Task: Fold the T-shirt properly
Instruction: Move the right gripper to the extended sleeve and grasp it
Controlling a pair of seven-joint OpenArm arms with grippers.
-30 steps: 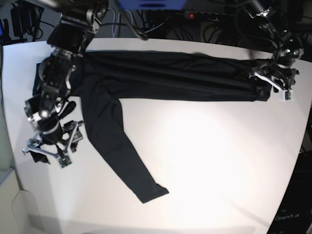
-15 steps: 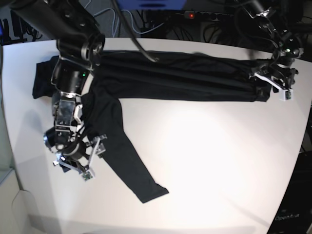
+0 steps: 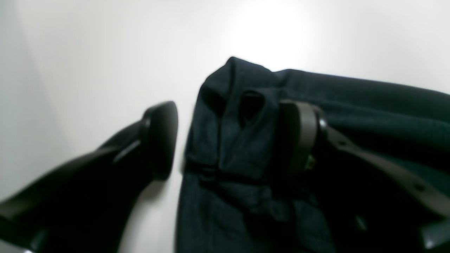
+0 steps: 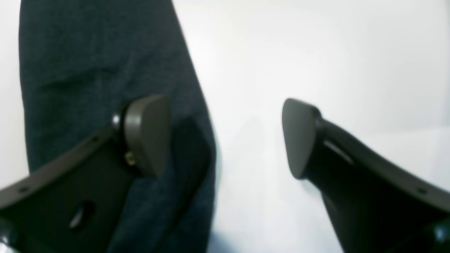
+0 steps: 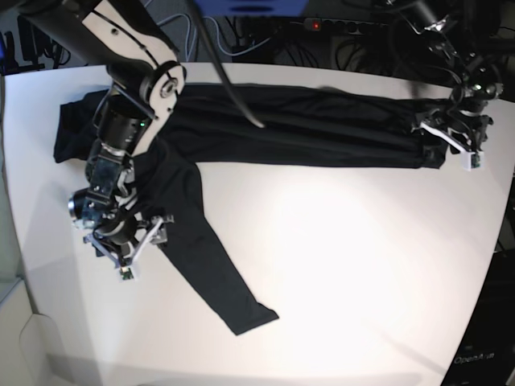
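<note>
The T-shirt (image 5: 282,129) lies as a long dark band across the far side of the white table (image 5: 346,265), with one sleeve (image 5: 209,265) running down towards the front. My left gripper (image 5: 455,145) sits at the band's right end. In the left wrist view it (image 3: 228,138) is open, one finger on the cloth (image 3: 246,158), the other on bare table. My right gripper (image 5: 133,251) hovers at the sleeve's left edge. The right wrist view shows it (image 4: 223,137) open, one finger over the sleeve (image 4: 88,52), the other over the table.
Cables and a power strip (image 5: 322,24) run along the table's back edge. The table's curved right edge (image 5: 495,265) lies close to my left arm. My right arm (image 5: 133,88) reaches over the shirt's left part.
My right gripper has swung from beside the table's left edge inward to the sleeve's edge. The left gripper has stayed at the shirt's right end. Both stayed open.
</note>
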